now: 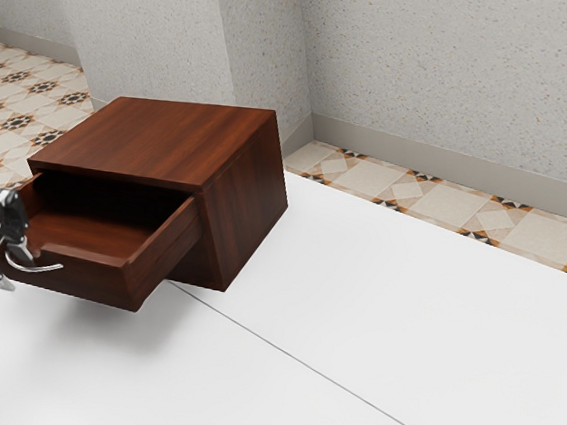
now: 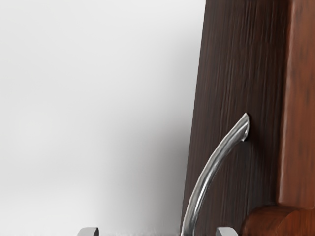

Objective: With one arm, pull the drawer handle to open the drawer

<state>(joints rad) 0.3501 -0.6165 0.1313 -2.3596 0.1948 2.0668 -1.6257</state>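
The 2 grey fingertips point(image 2: 89, 231) stand wide apart with the thin metal handle point(image 2: 217, 156) passing between them. It runs nearer one tip than the other and neither tip visibly presses on it, so the fingers are spread rather than clamped. The handle is a curved silver bar. 1 end is fixed into the dark wood of the drawer front point(image 2: 231, 69), and the bar bows away from that face as it runs toward the fingertips. Beside the dark face runs a lighter, reddish strip of wood point(image 2: 300, 98). In the exterior view the black gripper point(image 1: 11, 250) sits at the far left edge, right at the handle point(image 1: 39, 267), which juts out from the drawer front toward that view's left. The drawer point(image 1: 109, 246) is pulled well out of its cabinet point(image 1: 170, 141). Its tray hangs forward past the cabinet's front edge, and a dark cavity shows above and behind it. The cabinet is a reddish-brown wooden box with 1 drawer, standing on a white table point(image 1: 371, 342) toward the exterior view's left. A thin straight seam runs across the tabletop from under the drawer toward the lower right. Beyond the table lies a patterned tile floor point(image 1: 445, 203), bounded by speckled grey walls point(image 1: 458, 69) with a pale baseboard.
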